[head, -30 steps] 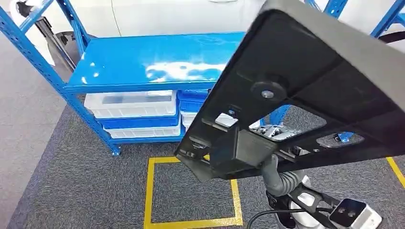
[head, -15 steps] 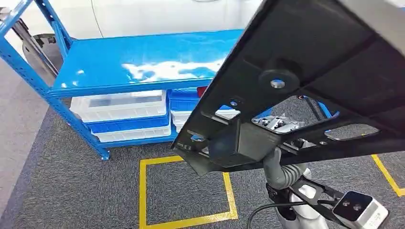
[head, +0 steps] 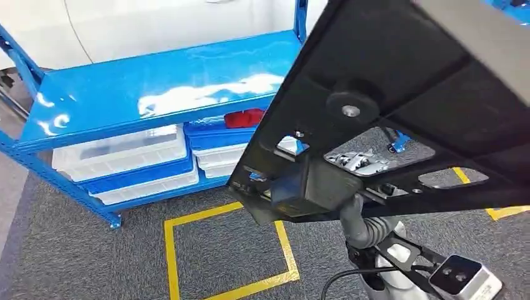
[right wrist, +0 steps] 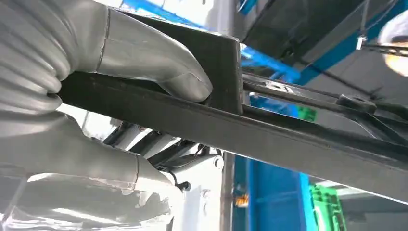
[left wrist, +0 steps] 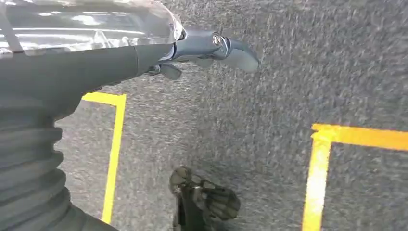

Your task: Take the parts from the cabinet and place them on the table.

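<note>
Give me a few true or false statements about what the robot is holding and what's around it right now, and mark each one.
1. The right hand grips a large flat black plastic panel. True.
2. The top of the blue metal shelf unit is stacked with boxes. False: its top surface is bare, and the clear plastic bins sit on the level below.
3. The left hand holds a small part. False: it holds nothing and hangs over the grey carpet.
4. Yellow tape marks a square outline on the carpet in front of the shelf unit. True.
5. A red object lies below the shelf top, behind the bins. True.
</note>
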